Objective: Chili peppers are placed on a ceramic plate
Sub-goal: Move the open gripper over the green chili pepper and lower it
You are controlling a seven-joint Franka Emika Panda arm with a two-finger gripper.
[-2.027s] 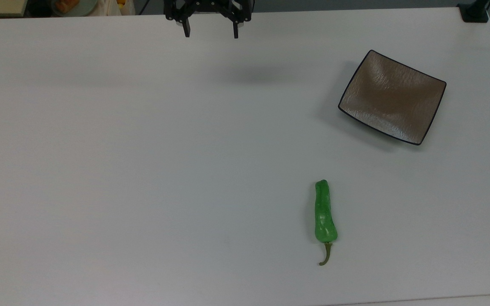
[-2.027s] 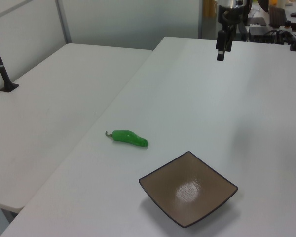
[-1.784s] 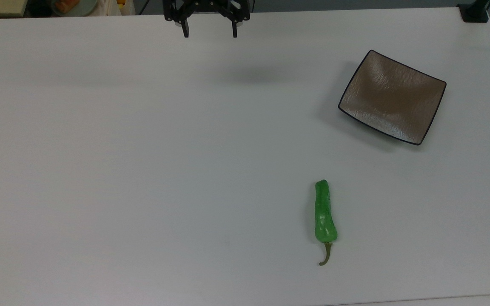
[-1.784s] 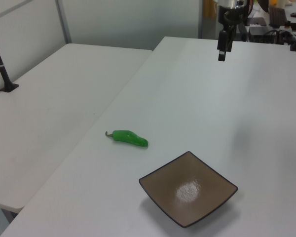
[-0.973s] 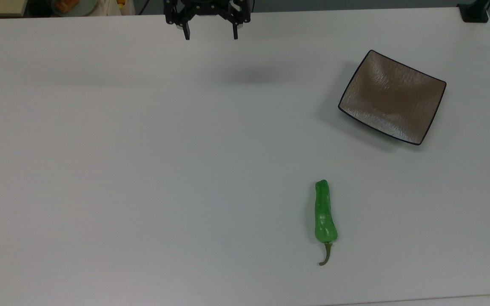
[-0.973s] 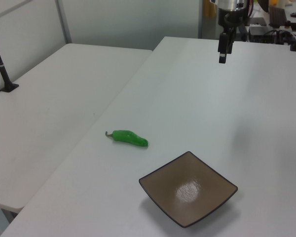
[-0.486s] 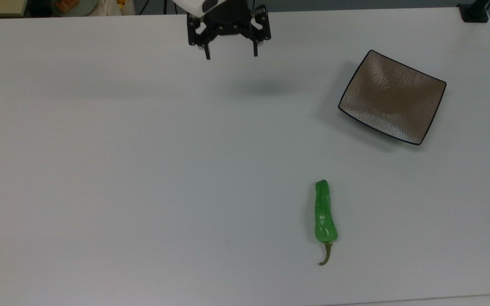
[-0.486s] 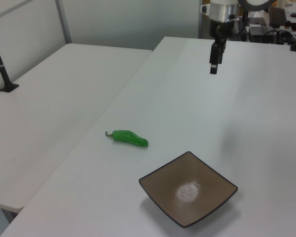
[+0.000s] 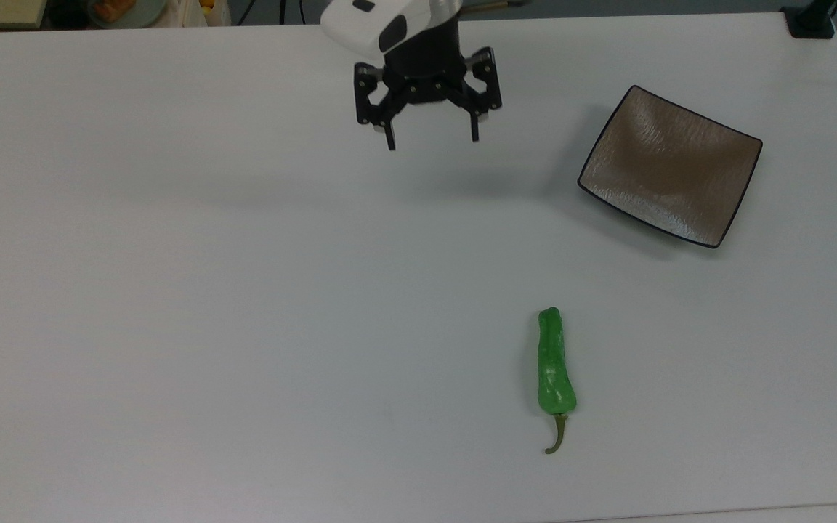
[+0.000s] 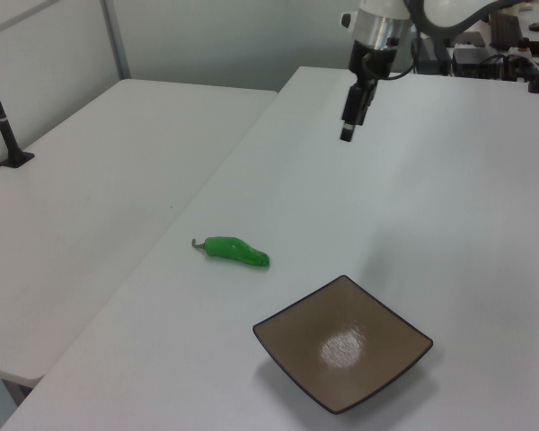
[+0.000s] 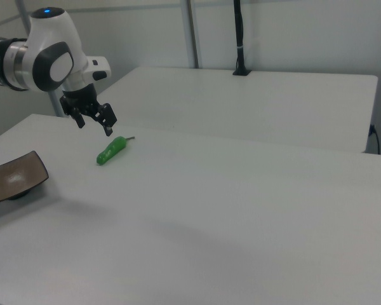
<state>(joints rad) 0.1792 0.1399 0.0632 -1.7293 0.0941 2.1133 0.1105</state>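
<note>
Gripper spread wide, holding nothing, hanging above the counter at about 12 o'clock in the top view. Chili pepper flat on the counter toward 5 o'clock, stem pointing to 6, well apart from the gripper. Ceramic plate at 2 o'clock, bare, apart from both.

Bare table around pepper
</note>
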